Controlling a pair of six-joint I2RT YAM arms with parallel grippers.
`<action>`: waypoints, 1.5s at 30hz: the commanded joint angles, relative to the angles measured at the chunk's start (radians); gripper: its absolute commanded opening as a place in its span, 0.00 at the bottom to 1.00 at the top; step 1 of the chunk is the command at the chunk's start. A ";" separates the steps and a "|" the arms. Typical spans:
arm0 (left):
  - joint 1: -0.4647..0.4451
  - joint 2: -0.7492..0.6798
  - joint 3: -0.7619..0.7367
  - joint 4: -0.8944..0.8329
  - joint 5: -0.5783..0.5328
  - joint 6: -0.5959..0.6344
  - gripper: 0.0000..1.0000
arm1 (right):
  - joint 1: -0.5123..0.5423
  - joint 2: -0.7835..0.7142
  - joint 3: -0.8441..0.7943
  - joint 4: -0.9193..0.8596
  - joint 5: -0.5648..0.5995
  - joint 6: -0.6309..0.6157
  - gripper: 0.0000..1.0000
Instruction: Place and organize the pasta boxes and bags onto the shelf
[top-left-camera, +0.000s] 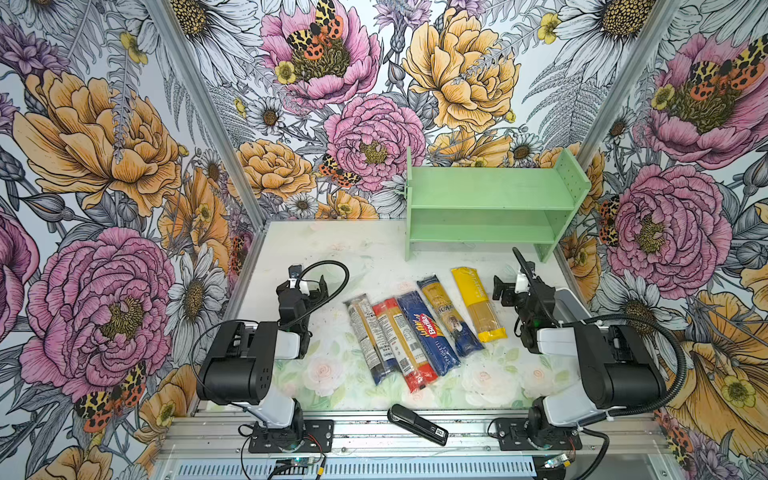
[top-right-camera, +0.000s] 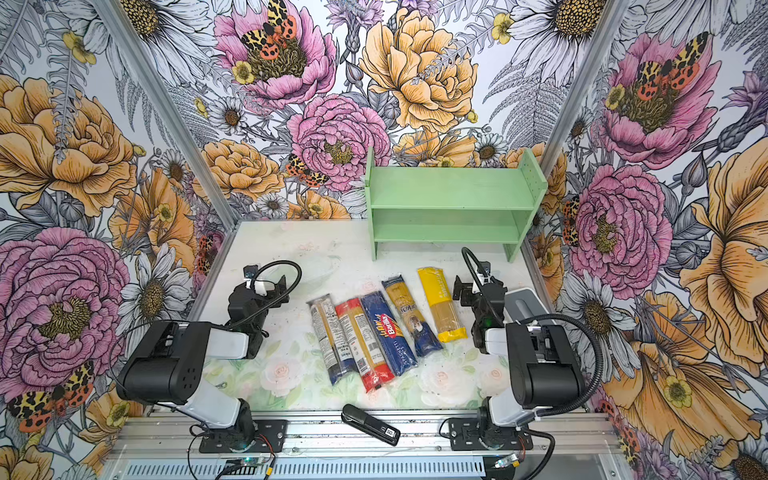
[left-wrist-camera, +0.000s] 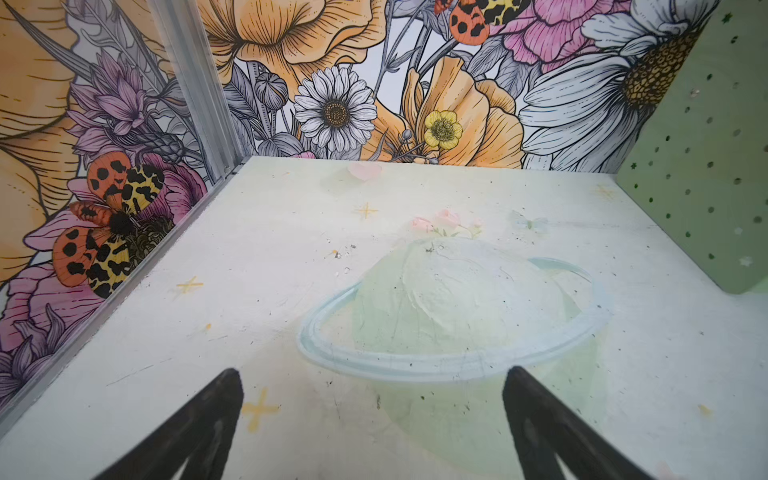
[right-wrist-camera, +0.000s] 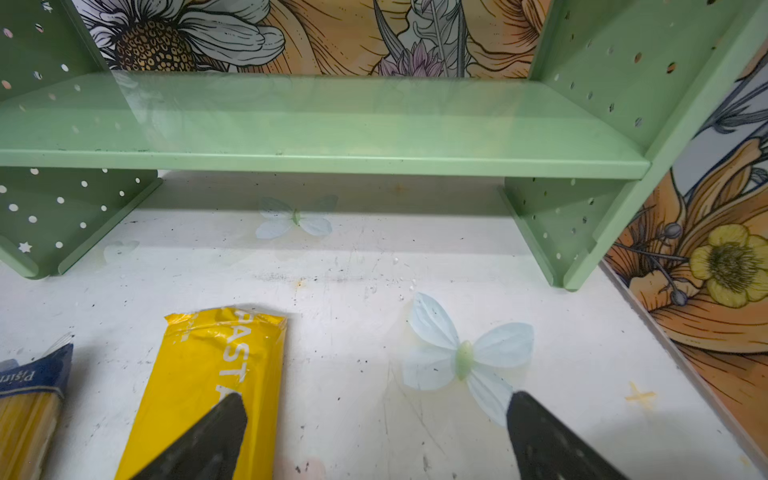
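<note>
Both top views looked steeply down from high at the front, sharing the whole desk (top-left-camera: 365, 249) and the shelf (top-left-camera: 490, 189). Each wrist camera sat low over the desk, facing rearward: the left caught one shelf side panel, the right faced its tiers closely.

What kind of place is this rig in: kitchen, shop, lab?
Probably a lab robot cell: two black-and-white robot arms bolted to a silver aluminium rail, flower-printed wall panels boxing in a white tabletop, a mint-green two-tier shelf and five long spaghetti packs laid out as props.
</note>
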 joint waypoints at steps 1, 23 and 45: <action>0.004 -0.020 0.009 0.015 -0.002 0.007 0.99 | -0.002 0.011 -0.003 0.035 0.006 0.007 0.99; 0.005 -0.021 0.008 0.015 0.002 0.010 0.99 | -0.003 0.011 -0.001 0.033 -0.002 0.009 1.00; 0.010 -0.021 -0.024 0.076 0.017 0.003 0.99 | 0.006 0.006 -0.013 0.050 0.024 0.005 0.96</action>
